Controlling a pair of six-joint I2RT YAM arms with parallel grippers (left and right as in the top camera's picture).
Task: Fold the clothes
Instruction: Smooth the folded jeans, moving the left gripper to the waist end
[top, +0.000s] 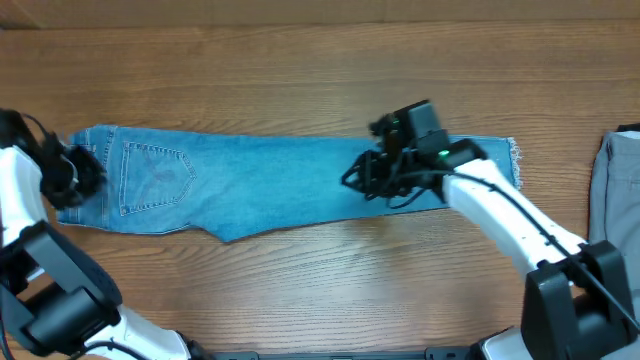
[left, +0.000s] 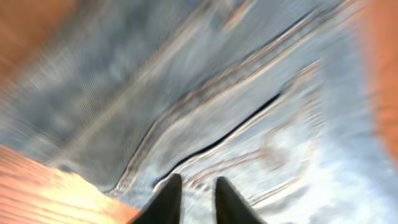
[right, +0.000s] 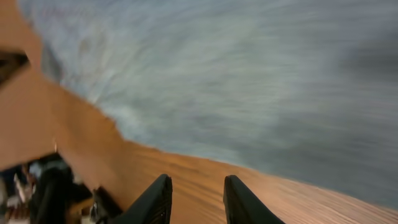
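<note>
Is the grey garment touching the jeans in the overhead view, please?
No, the grey garment lies at the right edge, with a strip of bare table between it and the jeans.

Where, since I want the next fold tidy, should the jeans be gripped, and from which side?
Probably the frayed hem corners, approached from the right: the jeans lie flat and lengthwise, and that free edge can be lifted over toward the waistband.

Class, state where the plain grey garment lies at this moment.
Overhead view: the plain grey garment lies at the picture's right edge, apart from the frayed hem of the light blue denim jeans.
</note>
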